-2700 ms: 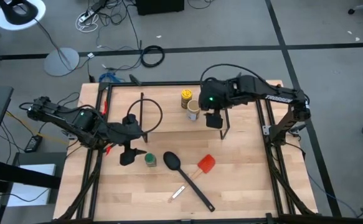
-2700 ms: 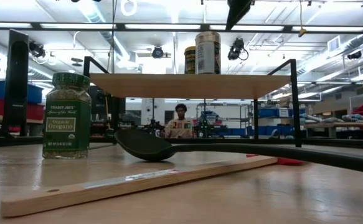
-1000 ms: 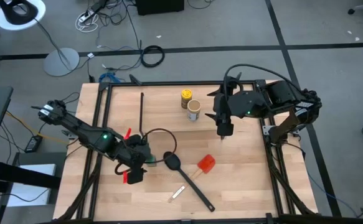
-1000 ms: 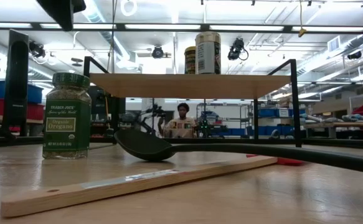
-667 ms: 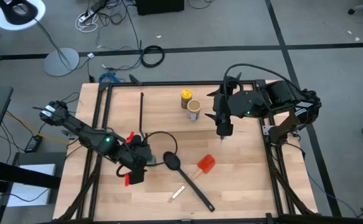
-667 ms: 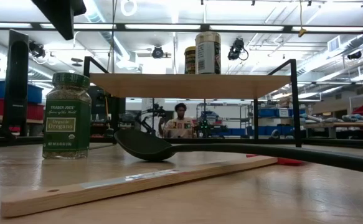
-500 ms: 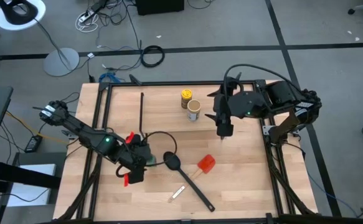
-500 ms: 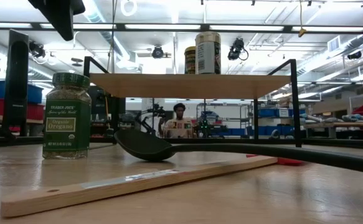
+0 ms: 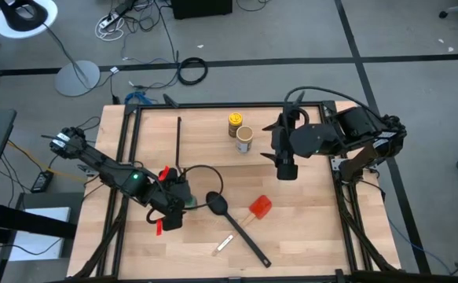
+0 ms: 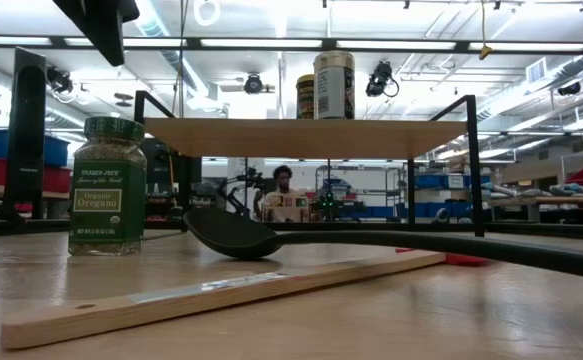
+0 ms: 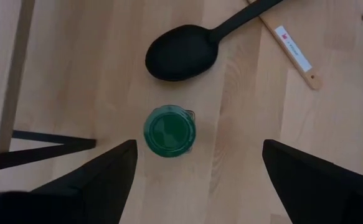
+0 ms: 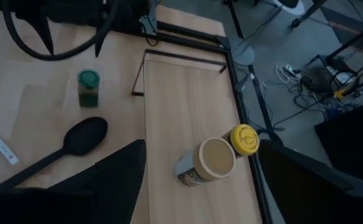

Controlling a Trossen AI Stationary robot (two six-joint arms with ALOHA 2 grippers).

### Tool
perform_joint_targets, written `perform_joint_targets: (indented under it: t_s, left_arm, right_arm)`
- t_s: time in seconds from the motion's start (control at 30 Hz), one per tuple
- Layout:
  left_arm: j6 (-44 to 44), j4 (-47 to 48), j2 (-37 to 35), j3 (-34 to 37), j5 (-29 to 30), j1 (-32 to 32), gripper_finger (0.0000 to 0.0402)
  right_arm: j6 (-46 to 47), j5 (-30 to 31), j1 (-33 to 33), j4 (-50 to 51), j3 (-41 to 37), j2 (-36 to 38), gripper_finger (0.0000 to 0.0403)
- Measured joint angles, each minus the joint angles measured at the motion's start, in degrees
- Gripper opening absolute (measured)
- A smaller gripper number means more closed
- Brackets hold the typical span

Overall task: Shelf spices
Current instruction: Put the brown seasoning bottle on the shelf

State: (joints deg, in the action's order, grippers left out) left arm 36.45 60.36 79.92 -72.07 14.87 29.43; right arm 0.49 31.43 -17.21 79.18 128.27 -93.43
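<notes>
table [image 9: 307, 228]: light wood worktop in a black frame, both arms over it
shelf [image 10: 301, 137]: low rack, wood top, thin black legs, sits toward the far edge, middle of the worktop
right gripper [image 9: 286, 169]: hangs near the right edge, just off the shelf end; fingers spread wide, holding nothing
left gripper [image 11: 193, 171]: straight above the green jar near the left edge, toward the near side; fingers wide apart either side of it, not touching, nothing held
black spoon [image 9: 232, 222]: lies beside the green jar, handle running toward the near edge
red spatula [image 9: 260, 207]: flat on the worktop, right of the spoon bowl
wooden stick [image 10: 211, 292]: near edge, small label on it, text too small to read
tan jar [image 12: 205, 162]: on the shelf top, upright
yellow jar [image 12: 242, 139]: on the shelf top, just beside the tan one
green-topped jar [image 10: 107, 186]: upright on the worktop, not shelved
progress: two of three jars shelved, I'd say; green one left, grasp not yet made
writing: green jar label reads "Trader Joe's", "Organic Oregano"; other labels unreadable
</notes>
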Motion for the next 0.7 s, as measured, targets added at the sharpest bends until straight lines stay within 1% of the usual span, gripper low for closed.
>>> perform_joint_targets:
  t_s: [0.17, 0.5, 0.7]
  left_arm:
    - [-0.15, -0.01, 0.0, 0.0, 0.84, 0.0, 0.0351]
    - [-0.22, 0.0, 0.0, 0.0, 0.99, -0.02, 0.0351]
    - [-0.02, -1.42, -0.02, 0.0, 1.35, -0.02, 0.035]
  right_arm:
    - [2.18, 0.34, 0.19, 1.64, -0.8, -0.22, 0.0308]
    - [2.47, 0.49, 1.62, 2.05, -2.69, -0.26, 0.0308]
    - [-0.91, -1.68, -2.37, 1.51, -2.69, -0.15, 0.0308]
